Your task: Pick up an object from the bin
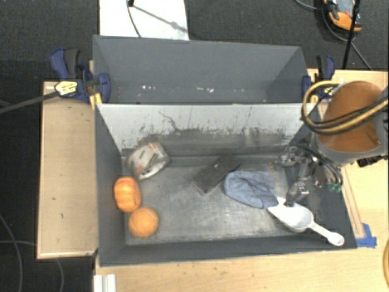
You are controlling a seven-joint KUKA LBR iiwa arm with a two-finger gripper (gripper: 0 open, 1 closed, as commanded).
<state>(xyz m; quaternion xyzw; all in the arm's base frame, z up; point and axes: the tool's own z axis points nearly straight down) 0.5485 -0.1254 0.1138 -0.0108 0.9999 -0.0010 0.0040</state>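
**Gripper low over the bowl of a white spoon, lower right of the bin**

The gripper (296, 194) hangs at the right side of the grey bin (194, 218), just above the white plastic spoon (296, 218) that lies in the lower right corner. Whether the claw is spread or pressed together cannot be told from this angle, and nothing can be seen pinched in it.

The spoon's rounded bowl is the end nearest the gripper, directly below it in the frame. Its handle runs away down and to the right, ending close to the bin's lower right corner. The long axis therefore lies on a diagonal from upper left to lower right, bowl up-left, handle tip down-right.

A crumpled blue cloth (252, 189) sits just left of the gripper, its edge touching or nearly touching the spoon's bowl. My judgement is that a straight descent would meet the bowl rather than the handle, with the cloth close enough to get caught.
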